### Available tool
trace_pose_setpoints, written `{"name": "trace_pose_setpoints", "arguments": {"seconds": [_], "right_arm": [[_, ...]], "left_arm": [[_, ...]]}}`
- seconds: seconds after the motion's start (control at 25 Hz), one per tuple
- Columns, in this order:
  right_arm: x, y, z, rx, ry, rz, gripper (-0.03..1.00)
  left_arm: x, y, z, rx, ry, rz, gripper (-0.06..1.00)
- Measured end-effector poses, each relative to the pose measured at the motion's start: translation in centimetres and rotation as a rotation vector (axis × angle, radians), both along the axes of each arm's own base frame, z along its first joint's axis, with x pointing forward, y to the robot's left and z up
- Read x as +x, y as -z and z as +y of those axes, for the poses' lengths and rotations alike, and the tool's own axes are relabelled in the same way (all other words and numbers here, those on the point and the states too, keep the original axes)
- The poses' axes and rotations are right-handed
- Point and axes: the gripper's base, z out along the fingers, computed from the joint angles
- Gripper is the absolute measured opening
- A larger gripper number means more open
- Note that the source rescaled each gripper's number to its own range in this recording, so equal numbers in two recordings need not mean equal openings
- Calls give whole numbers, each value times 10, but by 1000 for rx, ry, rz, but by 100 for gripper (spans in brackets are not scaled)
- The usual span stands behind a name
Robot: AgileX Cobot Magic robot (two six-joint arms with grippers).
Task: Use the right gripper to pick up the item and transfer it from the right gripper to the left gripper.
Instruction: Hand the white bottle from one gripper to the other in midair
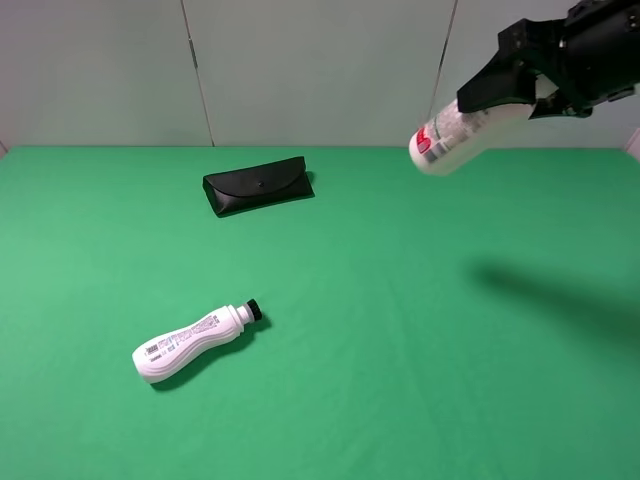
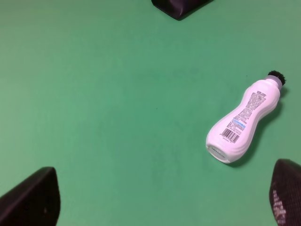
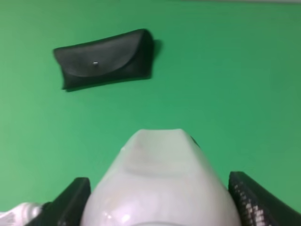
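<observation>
My right gripper is shut on a white bottle with a red-and-white label end and holds it high in the air above the table's back right, tilted down to the left. In the right wrist view the bottle fills the space between the two dark fingers. My left gripper is out of the exterior high view. In its wrist view its fingers stand wide apart and empty above the green cloth.
A second white bottle with a black cap lies on its side at the front left of the green table; it also shows in the left wrist view. A black glasses case lies at the back centre.
</observation>
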Motion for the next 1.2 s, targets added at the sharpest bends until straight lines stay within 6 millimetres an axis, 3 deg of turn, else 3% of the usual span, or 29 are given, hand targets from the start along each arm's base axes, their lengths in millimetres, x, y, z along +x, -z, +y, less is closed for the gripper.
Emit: {"name": "trace_pose_setpoints", "arguments": {"seconds": [0.68,1.2], "right_arm": [[18,14,12,110,-65,-2,4],[18,14,13,125,-73,4,4]], "left_arm": [[0,0,0,0,0,0,76],[0,0,0,0,0,0,76]]}}
